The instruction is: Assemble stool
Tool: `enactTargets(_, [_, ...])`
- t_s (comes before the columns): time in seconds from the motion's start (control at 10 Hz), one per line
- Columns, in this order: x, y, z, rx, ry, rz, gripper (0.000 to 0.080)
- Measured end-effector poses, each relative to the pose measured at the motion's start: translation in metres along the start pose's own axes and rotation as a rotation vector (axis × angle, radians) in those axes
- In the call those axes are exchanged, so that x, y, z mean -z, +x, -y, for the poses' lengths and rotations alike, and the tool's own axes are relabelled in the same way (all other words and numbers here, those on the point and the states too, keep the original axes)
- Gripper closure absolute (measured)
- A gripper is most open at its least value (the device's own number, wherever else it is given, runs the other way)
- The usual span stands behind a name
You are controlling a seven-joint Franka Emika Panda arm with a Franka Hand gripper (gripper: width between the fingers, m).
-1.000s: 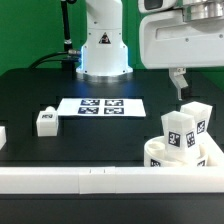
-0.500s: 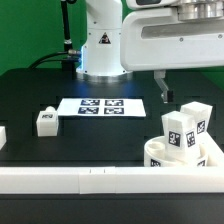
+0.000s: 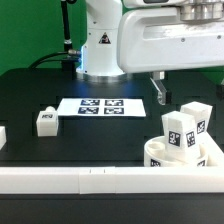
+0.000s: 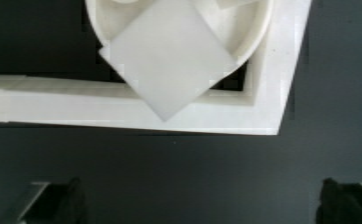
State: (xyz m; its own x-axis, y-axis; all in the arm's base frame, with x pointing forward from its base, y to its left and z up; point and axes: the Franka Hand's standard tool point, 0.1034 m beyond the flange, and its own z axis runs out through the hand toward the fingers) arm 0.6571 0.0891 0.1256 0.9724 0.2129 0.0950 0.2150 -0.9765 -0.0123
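The round white seat (image 3: 183, 157) lies at the front on the exterior view's right, in the corner of the white border rails. Two white block legs with tags (image 3: 180, 131) (image 3: 199, 118) stand upright on it. A third leg (image 3: 45, 121) lies loose on the black table at the exterior view's left. My gripper (image 3: 160, 92) hangs above the table just in front of the seat, outside the front rail, open and empty. In the wrist view the fingers (image 4: 53, 200) stand wide apart over bare black table. Beyond them show a leg (image 4: 160, 60) and the seat (image 4: 245, 35).
The marker board (image 3: 100, 105) lies flat in front of the robot base (image 3: 103, 50). A long white rail (image 3: 90, 179) runs along the front edge, and its corner shows in the wrist view (image 4: 213, 112). Another rail piece (image 3: 2, 135) sits at the far left.
My gripper has moved to the exterior view's left, toward the legs standing on the seat, and it stays open. The stool parts have not moved.
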Motion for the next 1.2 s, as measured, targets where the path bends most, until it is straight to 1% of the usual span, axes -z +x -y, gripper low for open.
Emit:
enactTargets(0.1, [-0.002, 0.003, 0.002, 0.189, -0.052, 0.0, 0.015])
enactTargets(0.2, [-0.003, 0.002, 0.003, 0.364, -0.073, 0.014, 0.015])
enactTargets(0.3, [-0.006, 0.0, 0.0, 0.497, -0.084, 0.031, 0.015])
enactTargets(0.4, [-0.01, -0.004, 0.0, 0.526, -0.082, 0.04, 0.015])
enactTargets(0.7, [-0.01, -0.005, -0.004, 0.536, -0.085, 0.044, 0.015])
enactTargets(0.8, [-0.012, -0.013, -0.008, 0.461, -0.065, 0.081, 0.015])
enactTargets(0.9, [-0.017, -0.016, -0.009, 0.456, -0.069, 0.083, 0.015])
enactTargets(1.0, [-0.025, -0.016, -0.007, 0.461, -0.074, 0.075, 0.015])
enactTargets(1.1, [-0.032, -0.018, -0.005, 0.451, -0.073, 0.08, 0.015])
enactTargets(1.2, [-0.036, -0.019, 0.001, 0.432, -0.071, 0.081, 0.015])
